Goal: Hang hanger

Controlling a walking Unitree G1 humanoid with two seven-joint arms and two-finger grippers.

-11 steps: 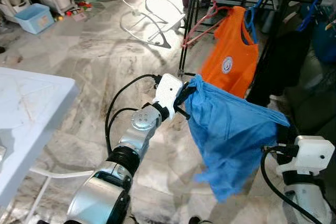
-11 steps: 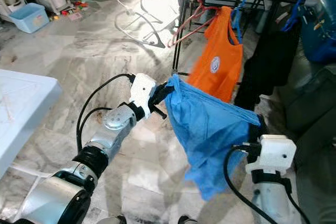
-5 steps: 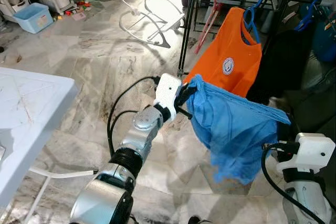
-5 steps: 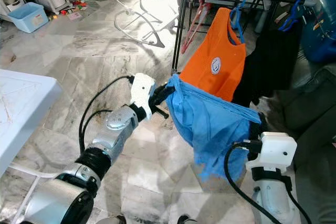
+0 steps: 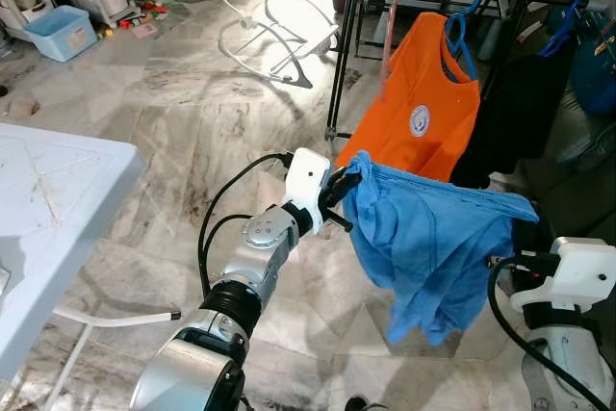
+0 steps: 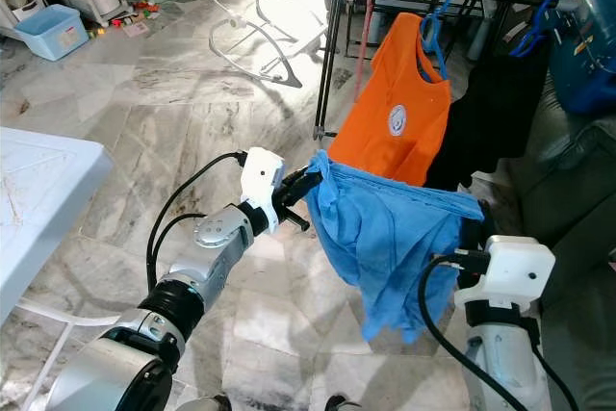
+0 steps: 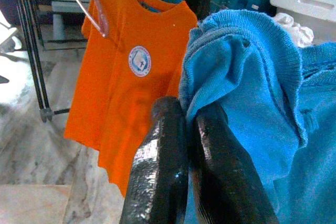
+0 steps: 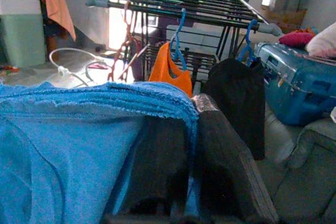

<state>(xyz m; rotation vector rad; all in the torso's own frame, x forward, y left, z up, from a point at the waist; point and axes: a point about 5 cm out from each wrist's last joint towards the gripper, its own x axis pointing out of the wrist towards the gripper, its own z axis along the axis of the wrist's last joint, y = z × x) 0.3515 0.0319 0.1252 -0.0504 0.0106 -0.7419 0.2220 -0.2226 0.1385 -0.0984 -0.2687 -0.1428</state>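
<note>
The left hand (image 7: 186, 129) is clenched on one edge of a blue shirt (image 5: 428, 238), with both black fingers (image 7: 157, 182) pressed together over the fabric. The right hand (image 8: 191, 129) is clenched on the opposite edge of the same shirt, the cloth folded over and between its fingers. The shirt is stretched between the two hands, above the marble floor (image 5: 173, 113), with its lower part hanging loose. Just behind the shirt stands a dark drying rack (image 6: 332, 45). An orange shirt (image 5: 419, 103) hangs from the rack on a blue hanger (image 5: 462, 31); a pink hanger (image 5: 390, 21) hangs bare on the rack just beside it. A black garment (image 6: 486, 113) hangs on the rack next to the orange shirt. A white counter (image 5: 48, 199) stands at the robot's left, well apart from the rack.
</note>
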